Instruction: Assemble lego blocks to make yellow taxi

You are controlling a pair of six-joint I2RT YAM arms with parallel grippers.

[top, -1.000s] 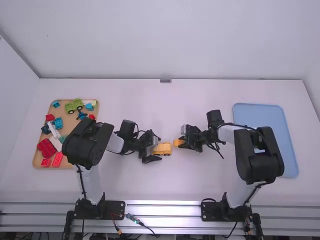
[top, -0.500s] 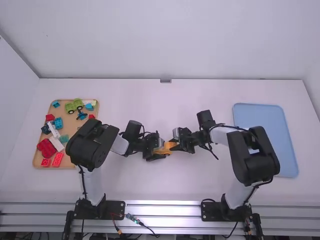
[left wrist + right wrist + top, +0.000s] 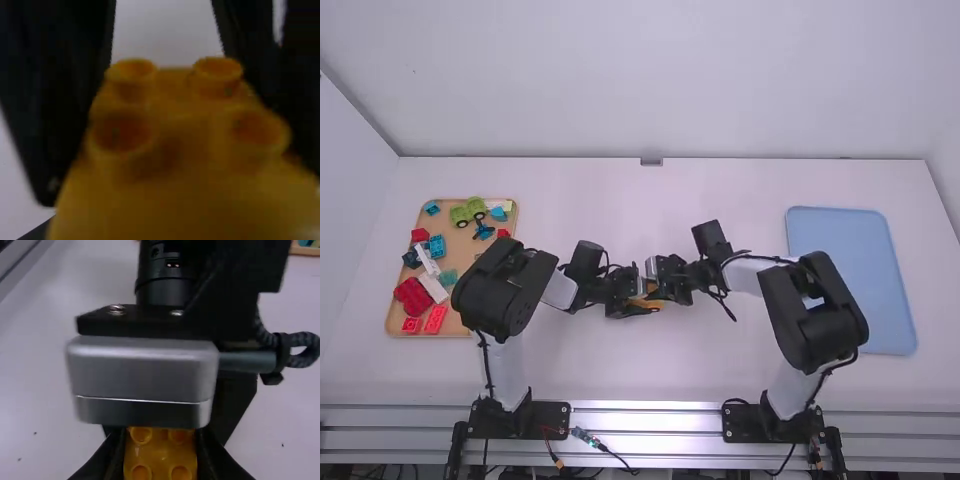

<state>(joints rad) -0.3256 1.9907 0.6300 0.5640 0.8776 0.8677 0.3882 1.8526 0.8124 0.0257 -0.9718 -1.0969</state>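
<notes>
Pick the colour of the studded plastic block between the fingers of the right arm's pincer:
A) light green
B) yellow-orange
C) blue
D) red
B: the right pincer has a yellow-orange plastic block with round studs between its fingers.

Even light bathed the white table (image 3: 720, 185) and glared off metal rails (image 3: 645, 408), while the close-up yellow block (image 3: 185, 210) blurred dimly.

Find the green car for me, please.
In the high view, the green car sits at the far end of the wooden tray, on the table's left side, with small blue pieces beside it.
</notes>
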